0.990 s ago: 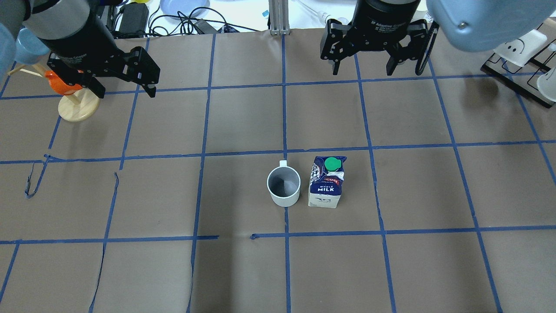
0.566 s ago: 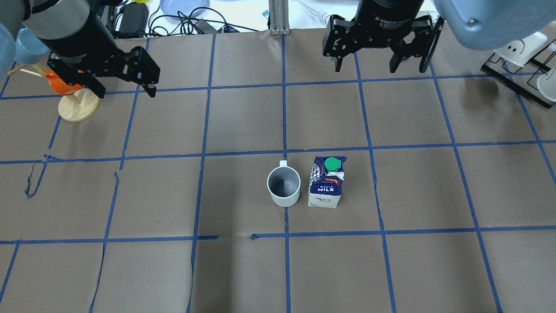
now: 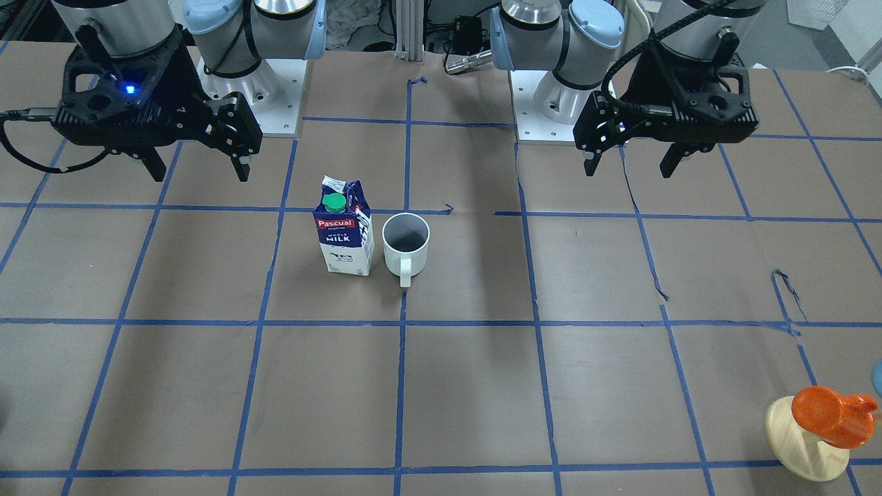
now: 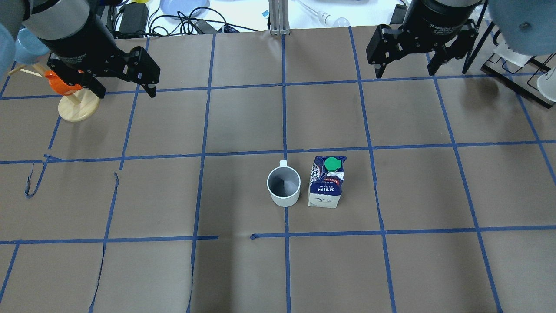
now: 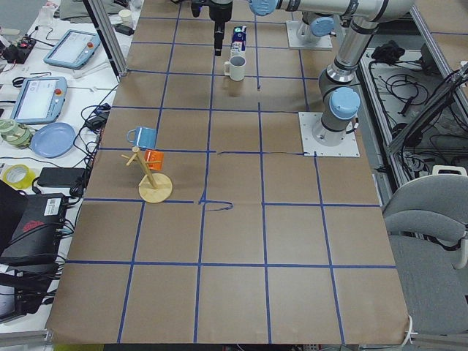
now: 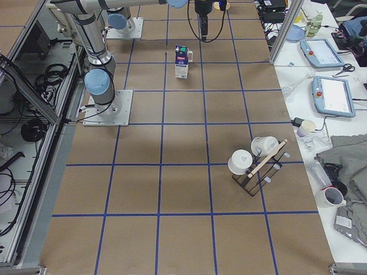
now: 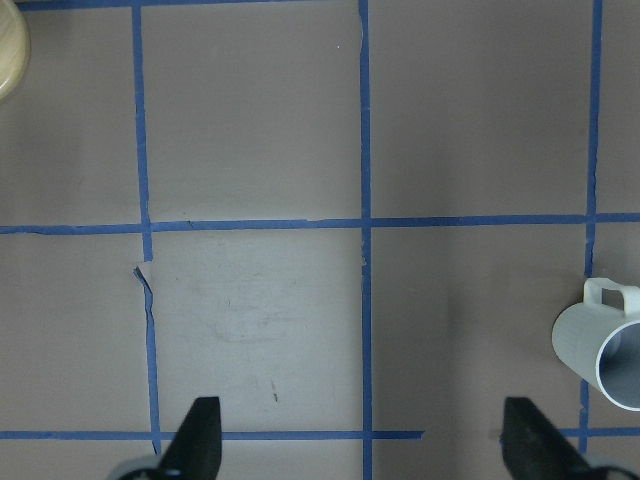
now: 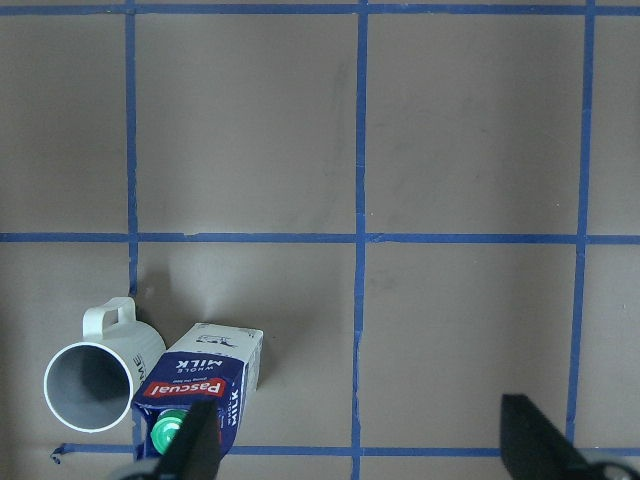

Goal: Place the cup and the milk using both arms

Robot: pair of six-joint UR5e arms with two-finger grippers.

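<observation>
Brown paper-covered surface (image 4: 243, 126) gridded with blue tape (image 4: 284, 117), torn in places; cables (image 5: 95, 121), tablets (image 5: 35, 99) and a blue plate (image 5: 51, 139) beyond the far edge, a grey office chair (image 5: 431, 219) beyond the robot's edge. Near the centre, upright: the cup (image 4: 283, 186), handle toward the far edge, and the milk (image 4: 325, 187), green cap (image 4: 332, 163) on top, just beside it on the robot's right, a narrow gap between. Raised high over the surface, well apart from both, one to each side: left end effector (image 4: 125, 92) and right end effector (image 4: 406, 73), each with its two tips set wide apart, holding nothing. Near the far edge toward the left end, an orange cup (image 3: 830, 413) on a pale wooden stand (image 3: 799, 448), partly covered by the left arm (image 4: 65, 26) from overhead. Near the far edge toward the right end, a black rack (image 6: 252, 175) of white cups (image 6: 239, 161). Cut off at the frame edge of the left wrist view: most of the cup's mouth. Partly masked by the right end effector in its own wrist view: the green cap. Lettering on the cup too small to read.
</observation>
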